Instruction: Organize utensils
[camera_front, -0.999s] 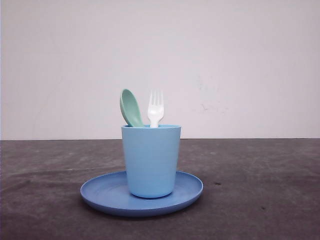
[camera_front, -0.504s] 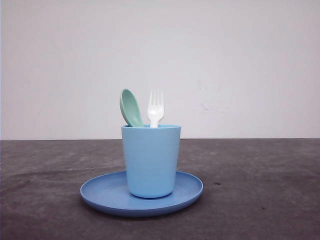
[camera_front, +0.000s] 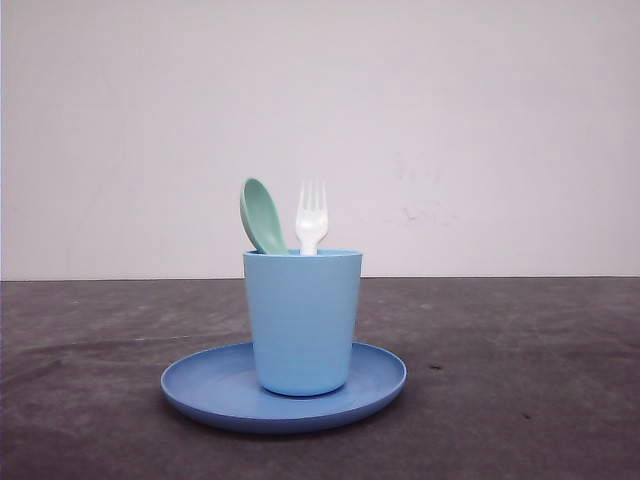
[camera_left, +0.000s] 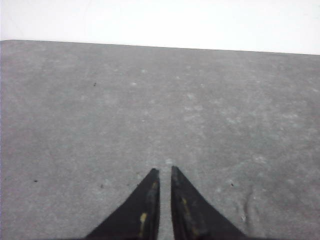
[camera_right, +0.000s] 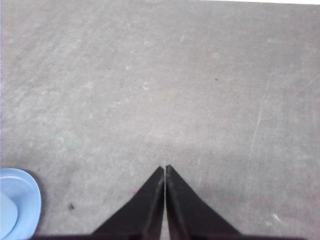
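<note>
Inside cup (camera_front: 302, 320), spoon (camera_front: 261, 215) and fork (camera_front: 311, 217) handles hidden

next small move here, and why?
Probably open the right gripper and bring it toward the small white plastic fork. Both grippers sit shut over bare table, the left gripper too, while the fork and the mint-green plastic spoon stand in the light blue cup on the round blue plate.

White fork (camera_front: 311, 219) in the light blue cup (camera_front: 302, 320) in the same place as in the earlier front views, tines upright, nothing in the scene visibly changed
</note>
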